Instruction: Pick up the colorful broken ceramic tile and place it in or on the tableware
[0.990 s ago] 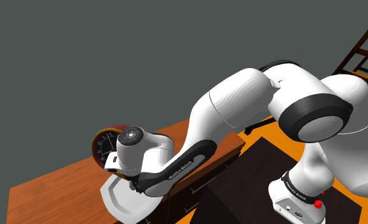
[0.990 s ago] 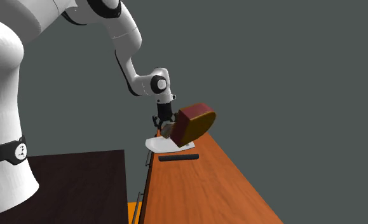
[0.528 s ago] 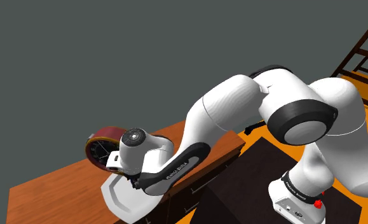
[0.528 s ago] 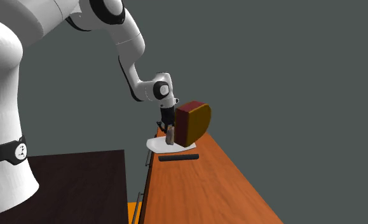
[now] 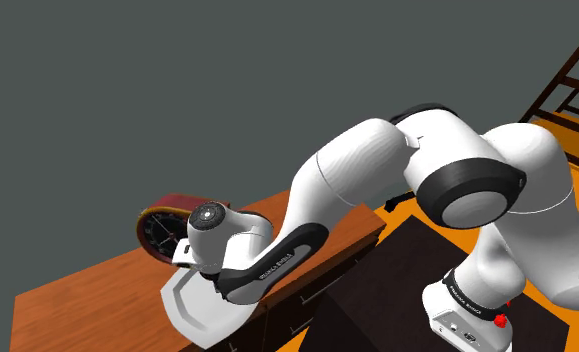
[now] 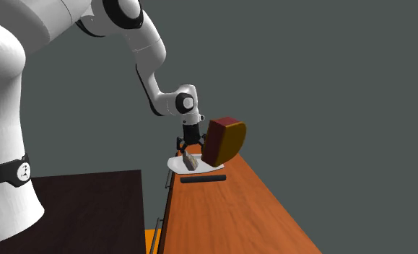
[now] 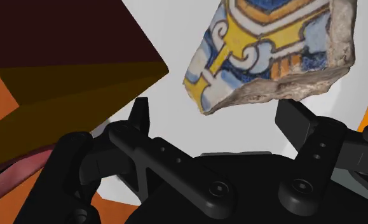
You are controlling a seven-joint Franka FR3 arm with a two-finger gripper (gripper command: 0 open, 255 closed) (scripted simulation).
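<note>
Reaches up from the stand (image 5: 392, 285), folds at the elbow and slopes down toward the shoulder view's left. Points the wrist downward over the white plate (image 5: 185, 310) at the edge of the wooden worktop (image 6: 229, 209). Hangs with jaws spread wide (both fingers (image 7: 140, 118) clear of any object). Shows the colourful tile shard (image 7: 271, 48) free beyond the fingertips, over the plate and just under the jaws in the second exterior view. Stands close beside a round clock (image 5: 163, 232), dark red at the back. Clears the black bar (image 6: 202, 178) lying on the worktop near the plate.
</note>
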